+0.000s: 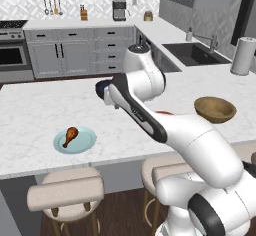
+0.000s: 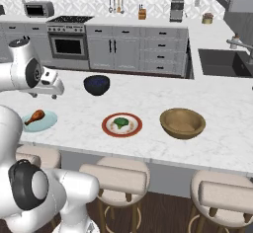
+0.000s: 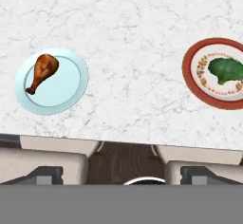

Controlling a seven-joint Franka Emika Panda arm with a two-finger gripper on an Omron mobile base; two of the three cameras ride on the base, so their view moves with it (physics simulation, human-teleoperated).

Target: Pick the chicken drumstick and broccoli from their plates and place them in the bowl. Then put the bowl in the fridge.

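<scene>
End effector spread wide and empty, high over the worktop's near edge. First pick pending: chicken drumstick untouched on its blue-green plate. Next, descend over it, then carry to the wooden bowl.

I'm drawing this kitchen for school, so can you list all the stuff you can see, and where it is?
chicken drumstick: one, orange-brown, lying on the pale blue plate.
pale blue plate: one, on the marble counter, near its front edge.
broccoli: one, dark green, on the red-rimmed plate.
red-rimmed plate: one, white inside, between the blue plate and the wooden bowl.
wooden bowl: one, light brown, nothing in it, on the counter.
dark bowl: one, navy-black, farther back on the counter.
stools: beige, under the counter's front edge.
sink: one, dark, back right.
oven: one, back wall.
pincer: one, dark tips, open, above the counter's edge.
</scene>
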